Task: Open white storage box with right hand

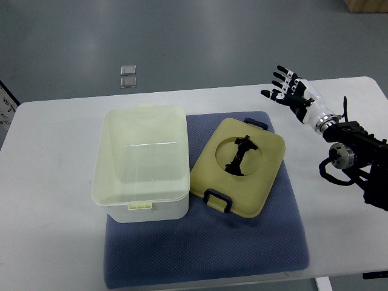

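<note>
Hovering with fingers spread and empty, right hand (290,91) well clear of white storage box (141,159) on blue mat (206,248), risking nudging the leaning yellow-green lid (239,167) off by reaching back.

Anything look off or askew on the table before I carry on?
Yes: the lid is already off the white storage box. It lies tilted on the blue mat, its left edge against the box's right side. The right robot hand is open and holds nothing. Nothing spilled or broken.
</note>
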{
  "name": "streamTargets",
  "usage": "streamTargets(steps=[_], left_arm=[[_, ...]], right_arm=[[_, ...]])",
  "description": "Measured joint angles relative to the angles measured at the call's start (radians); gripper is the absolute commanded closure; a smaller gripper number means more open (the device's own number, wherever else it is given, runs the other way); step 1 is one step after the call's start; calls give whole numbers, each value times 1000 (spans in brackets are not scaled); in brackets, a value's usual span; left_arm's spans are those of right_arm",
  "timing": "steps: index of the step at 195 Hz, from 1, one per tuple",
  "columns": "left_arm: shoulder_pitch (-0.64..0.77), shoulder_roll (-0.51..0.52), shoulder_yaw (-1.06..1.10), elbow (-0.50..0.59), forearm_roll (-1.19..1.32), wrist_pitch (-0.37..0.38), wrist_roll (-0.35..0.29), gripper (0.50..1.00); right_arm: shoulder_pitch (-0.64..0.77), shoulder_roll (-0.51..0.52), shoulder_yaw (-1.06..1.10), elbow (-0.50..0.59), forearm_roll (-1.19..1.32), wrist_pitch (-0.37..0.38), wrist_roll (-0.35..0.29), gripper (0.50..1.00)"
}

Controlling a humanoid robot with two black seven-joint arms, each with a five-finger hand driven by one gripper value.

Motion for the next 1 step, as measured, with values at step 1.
streamTargets(steps=[1], left_arm=[[0, 0, 0, 0, 0, 0, 0, 500]], right_arm=[[0, 0, 0, 0, 0, 0, 0, 566]])
